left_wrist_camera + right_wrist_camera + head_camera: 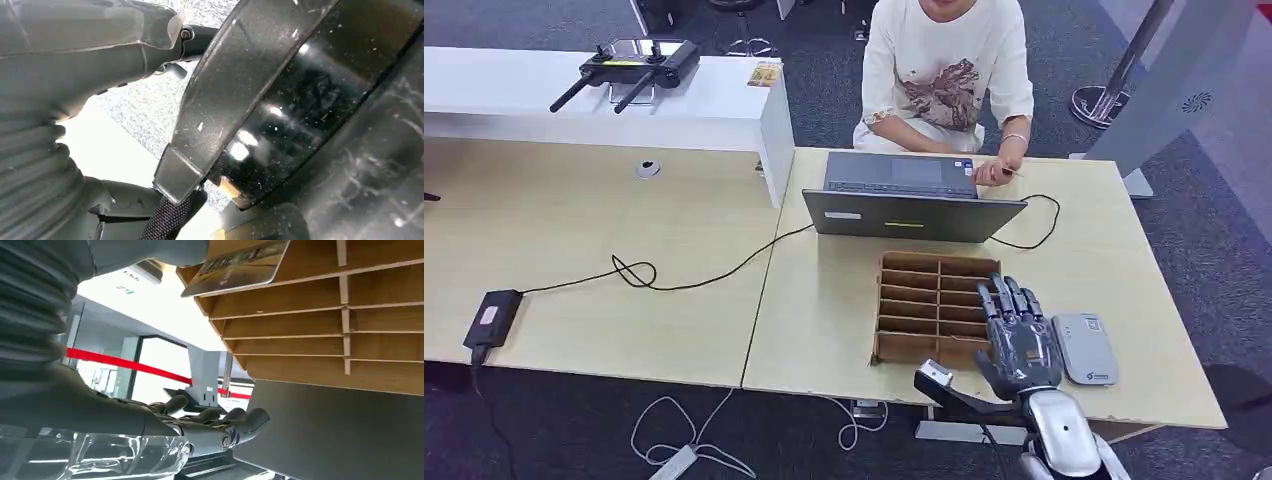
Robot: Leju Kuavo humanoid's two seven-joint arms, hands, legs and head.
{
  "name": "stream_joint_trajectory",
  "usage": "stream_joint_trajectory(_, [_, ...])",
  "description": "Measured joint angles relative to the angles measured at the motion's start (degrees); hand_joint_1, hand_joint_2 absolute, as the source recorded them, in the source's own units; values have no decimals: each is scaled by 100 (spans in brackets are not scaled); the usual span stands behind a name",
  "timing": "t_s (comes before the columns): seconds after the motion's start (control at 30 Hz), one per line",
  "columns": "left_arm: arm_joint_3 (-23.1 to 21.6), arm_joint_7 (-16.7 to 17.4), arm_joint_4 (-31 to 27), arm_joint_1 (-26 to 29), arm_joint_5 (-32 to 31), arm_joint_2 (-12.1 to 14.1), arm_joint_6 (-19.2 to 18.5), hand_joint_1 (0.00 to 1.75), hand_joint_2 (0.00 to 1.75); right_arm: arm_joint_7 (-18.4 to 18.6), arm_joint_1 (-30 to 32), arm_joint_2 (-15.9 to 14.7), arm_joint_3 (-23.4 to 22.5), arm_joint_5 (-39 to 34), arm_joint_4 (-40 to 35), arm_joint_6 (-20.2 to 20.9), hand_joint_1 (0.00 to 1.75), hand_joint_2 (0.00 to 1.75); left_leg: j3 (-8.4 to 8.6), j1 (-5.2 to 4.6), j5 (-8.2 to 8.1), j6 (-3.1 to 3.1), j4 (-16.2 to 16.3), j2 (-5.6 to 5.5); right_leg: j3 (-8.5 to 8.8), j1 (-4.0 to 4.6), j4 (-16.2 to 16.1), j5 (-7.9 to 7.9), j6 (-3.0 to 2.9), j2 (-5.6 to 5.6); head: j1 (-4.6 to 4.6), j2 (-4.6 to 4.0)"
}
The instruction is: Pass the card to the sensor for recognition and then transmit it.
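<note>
The right hand [1016,340] hovers flat, fingers spread and holding nothing, over the cardboard divider tray [924,290] near the worktop's front edge. A card [235,267] stands in a tray slot; the sensor [1085,348] lies just right. The left hand [75,55] is visible, but I cannot tell its fingers' state.

No text, brand or number can be read with confidence in any view. In the right wrist view, a card [235,267] standing in the wooden divider tray [320,315] carries a line of pale printed characters, too blurred and too steeply angled to make out. A white surface [135,282] behind it bears small dark and green marks that may be lettering; these are illegible. In the head view, the white card reader [1084,348] shows a small blue mark at its lower edge, the laptop [911,198] has a pale sticker on its lid, and a grey panel [1196,102] displays a circular dotted emblem; none can be read.
</note>
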Motion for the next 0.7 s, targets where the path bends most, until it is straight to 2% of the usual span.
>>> stream_joint_trajectory(0.23, [-9,0,0,-1,0,0,-9,0,175,-2,-20,15,48,-35,18,63,30,175,0,0,0,0,0,0,0,0,0,0,0,0,0,0])
stream_joint_trajectory(0.7, [-42,0,0,-1,-13,0,-9,0,175,20,-19,17,107,-83,149,79,45,175,0,0,0,0,0,0,-1,0,0,0,0,0,-2,0])
